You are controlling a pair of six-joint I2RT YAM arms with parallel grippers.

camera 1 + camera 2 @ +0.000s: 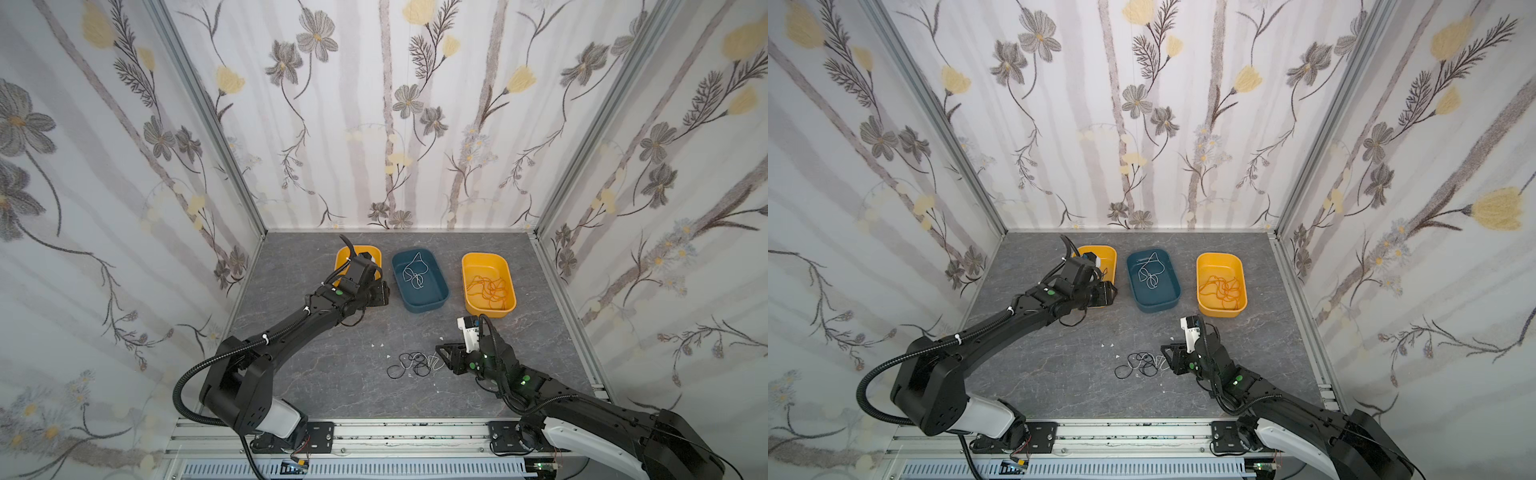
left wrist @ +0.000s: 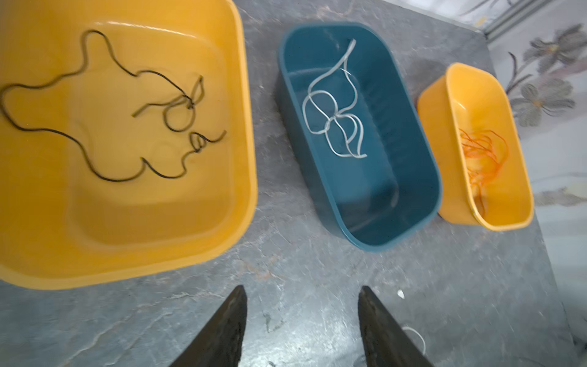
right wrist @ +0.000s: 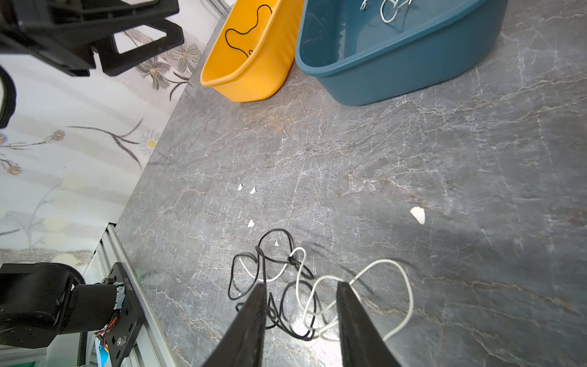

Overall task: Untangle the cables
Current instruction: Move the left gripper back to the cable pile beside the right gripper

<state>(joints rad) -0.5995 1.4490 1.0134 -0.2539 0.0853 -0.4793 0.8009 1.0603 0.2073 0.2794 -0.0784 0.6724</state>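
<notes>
Since a thin black floppy cable and a thin white one are looped through each other, they make a little tangle [image 3: 291, 259]. It lies on the grey stone-look tabletop [image 3: 381, 143], near the front edge and a bit right of the middle. The right gripper [image 3: 301, 286] is down low at the tangle with its two black fingers apart. Some loops lie between the fingers, but nothing is pinched. I think it is there to pick one cable to pull.

The other cables are sorted by colour, so each tub holds one kind. Three plastic tubs with round corners stand in a row near the back edge. The left yellow tub [image 2: 247, 159] holds a black cable [image 2: 104, 179]. The dark blue tub [image 2: 374, 197] in the middle holds a white cable [image 2: 330, 118]. The right yellow tub [image 2: 495, 206] holds a bunch of orange cables [image 2: 482, 152]. The left gripper [image 2: 302, 289] hangs just in front of the left yellow tub, spread wide and empty.

Between the tangle and the tubs the tabletop is bare but for a few tiny white flecks [image 3: 417, 214]. That leaves lots of room to drag a cable. The front edge is close, so a pull that way could drop a loop off.
</notes>
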